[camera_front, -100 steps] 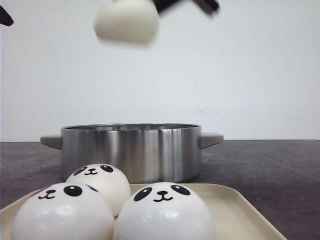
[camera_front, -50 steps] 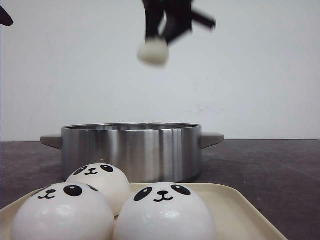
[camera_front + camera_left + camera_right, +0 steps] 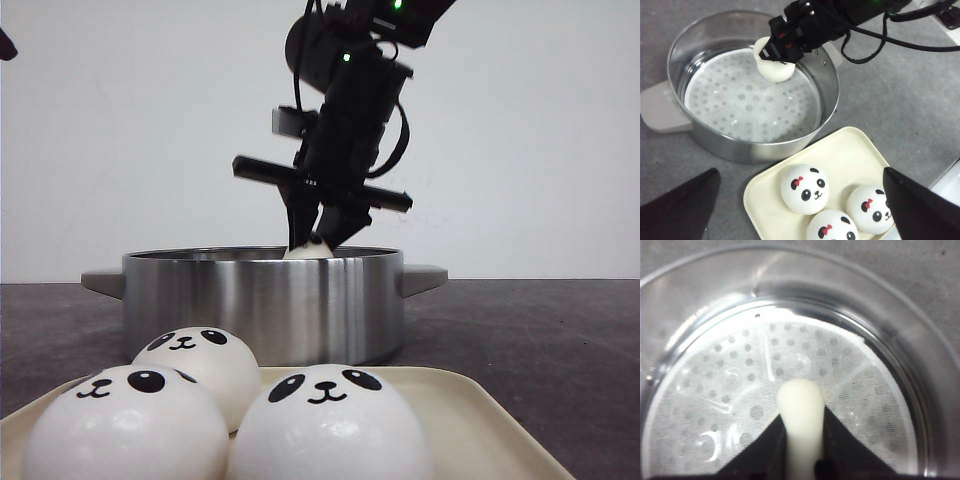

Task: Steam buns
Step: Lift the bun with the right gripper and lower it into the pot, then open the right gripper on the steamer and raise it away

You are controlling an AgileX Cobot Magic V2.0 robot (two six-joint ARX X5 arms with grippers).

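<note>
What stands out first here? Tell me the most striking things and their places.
The black right gripper dips a squeezed white bun into the round steel pot, above its perforated white liner. Nearer the camera, three white panda-faced buns crowd one end of a cream rectangular tray.

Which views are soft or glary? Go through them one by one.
Front view: sharp on the pot, bright streaks down its steel wall; the nearest buns slightly soft, with glossy highlights. Left wrist view: even light, crisp, only the left hand's fingers blurred, dark. Right wrist view: soft overall, glare on the pot's rim; the squeezed bun in the right hand out of focus.
</note>
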